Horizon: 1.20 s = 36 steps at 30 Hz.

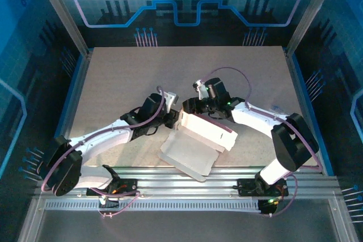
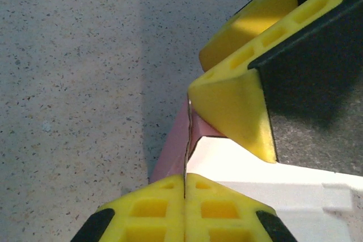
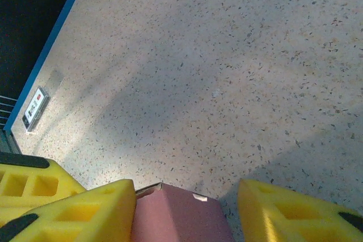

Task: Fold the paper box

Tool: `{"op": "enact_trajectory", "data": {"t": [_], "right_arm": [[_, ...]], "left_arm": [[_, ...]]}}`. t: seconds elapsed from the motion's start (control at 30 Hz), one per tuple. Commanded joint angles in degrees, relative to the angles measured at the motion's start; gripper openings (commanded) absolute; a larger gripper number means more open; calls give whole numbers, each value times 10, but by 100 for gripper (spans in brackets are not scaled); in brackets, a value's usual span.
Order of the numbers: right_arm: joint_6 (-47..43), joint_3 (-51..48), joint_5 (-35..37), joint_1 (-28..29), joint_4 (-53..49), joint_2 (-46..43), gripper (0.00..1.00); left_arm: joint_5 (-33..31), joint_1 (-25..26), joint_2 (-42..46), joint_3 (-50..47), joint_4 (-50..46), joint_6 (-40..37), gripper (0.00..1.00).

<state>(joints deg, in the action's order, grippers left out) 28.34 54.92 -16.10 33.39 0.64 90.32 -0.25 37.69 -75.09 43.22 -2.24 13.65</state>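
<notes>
The paper box (image 1: 195, 143) lies partly folded at the table's middle front, whitish face up, with one panel raised. In the left wrist view its pink side (image 2: 172, 152) and whitish face (image 2: 255, 165) meet at a thin upright edge. My left gripper (image 2: 185, 178) is shut on that edge. It reaches in from the left (image 1: 172, 118). My right gripper (image 3: 186, 192) stands open astride a pink panel (image 3: 177, 215). Its left finger (image 3: 91, 211) touches the panel, while the right finger (image 3: 283, 208) stands apart from it. This gripper comes in from behind the box (image 1: 190, 106).
A small grey card with a red mark (image 3: 34, 107) lies by the table's blue edge (image 3: 54, 43). The speckled tabletop (image 1: 142, 72) stretches behind the box. Metal rails (image 1: 187, 188) run along the near edge between the arm bases.
</notes>
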Motion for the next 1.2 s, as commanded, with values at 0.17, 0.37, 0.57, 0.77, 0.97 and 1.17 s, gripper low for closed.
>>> {"op": "enact_trajectory", "data": {"t": [0.17, 0.37, 0.57, 0.77, 0.97, 1.17], "right_arm": [[14, -9, 0, 12, 26, 0, 53], [19, -15, -6, 15, 40, 5, 53], [23, -20, -6, 19, 51, 13, 53], [26, -24, -1, 28, 62, 22, 53], [31, -32, 4, 37, 75, 29, 53], [40, -42, 11, 42, 93, 32, 53]], "left_arm": [[3, 6, 34, -44, 40, 26, 7], [3, 10, 35, -52, 51, 34, 8], [0, 15, 37, -53, 52, 40, 8], [-3, 19, 45, -58, 51, 44, 8], [-5, 20, 58, -72, 49, 47, 8], [-1, 20, 65, -76, 50, 51, 9]]}}
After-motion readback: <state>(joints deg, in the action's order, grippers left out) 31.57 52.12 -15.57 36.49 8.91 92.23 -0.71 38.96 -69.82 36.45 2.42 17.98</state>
